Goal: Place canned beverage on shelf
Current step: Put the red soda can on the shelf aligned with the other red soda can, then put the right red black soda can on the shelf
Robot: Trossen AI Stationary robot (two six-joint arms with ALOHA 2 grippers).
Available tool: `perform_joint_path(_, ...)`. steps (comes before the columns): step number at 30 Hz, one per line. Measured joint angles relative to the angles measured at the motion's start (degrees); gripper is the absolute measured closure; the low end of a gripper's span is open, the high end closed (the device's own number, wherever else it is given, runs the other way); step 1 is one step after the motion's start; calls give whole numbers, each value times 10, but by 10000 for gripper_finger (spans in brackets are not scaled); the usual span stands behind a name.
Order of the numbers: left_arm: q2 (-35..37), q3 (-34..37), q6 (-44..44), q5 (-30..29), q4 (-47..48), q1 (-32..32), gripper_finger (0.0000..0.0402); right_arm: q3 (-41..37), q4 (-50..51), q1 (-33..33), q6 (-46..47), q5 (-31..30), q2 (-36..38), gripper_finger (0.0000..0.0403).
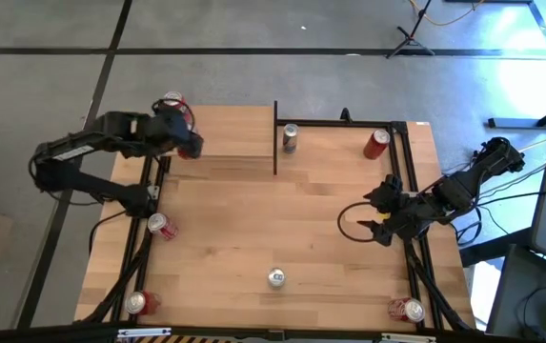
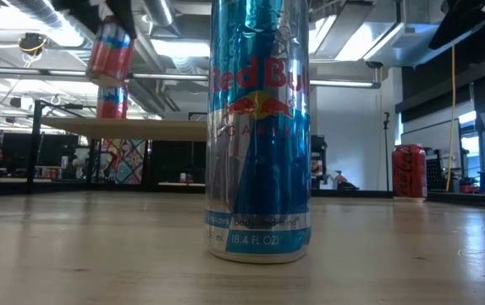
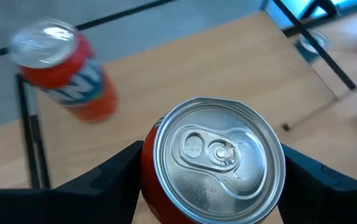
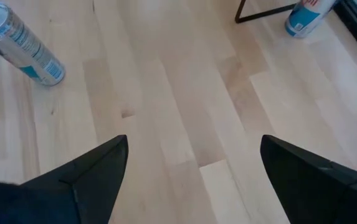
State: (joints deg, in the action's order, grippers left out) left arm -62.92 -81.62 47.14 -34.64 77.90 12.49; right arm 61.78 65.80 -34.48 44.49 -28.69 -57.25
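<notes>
The red can (image 3: pixel 212 165) sits between the left gripper (image 3: pixel 212 186) fingers, which squeeze its sides. It is tilted, high above the table. An orange can (image 3: pixel 63 68) already stands close beside it, so watch that. The right gripper (image 1: pixel 379 217) waits far off, fingers wide apart, holding nothing.

A can (image 1: pixel 171 101) stands on the shelf (image 1: pixel 225 133) at the far left. Another can (image 1: pixel 276 278) stands near, centre, on the table (image 1: pixel 253 219).
</notes>
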Motion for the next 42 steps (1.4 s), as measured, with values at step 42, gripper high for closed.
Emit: perform_joint_path(42, 188, 219, -282, 90, -244, 270, 43, 0, -30, 0, 2, -63, 0, 50)
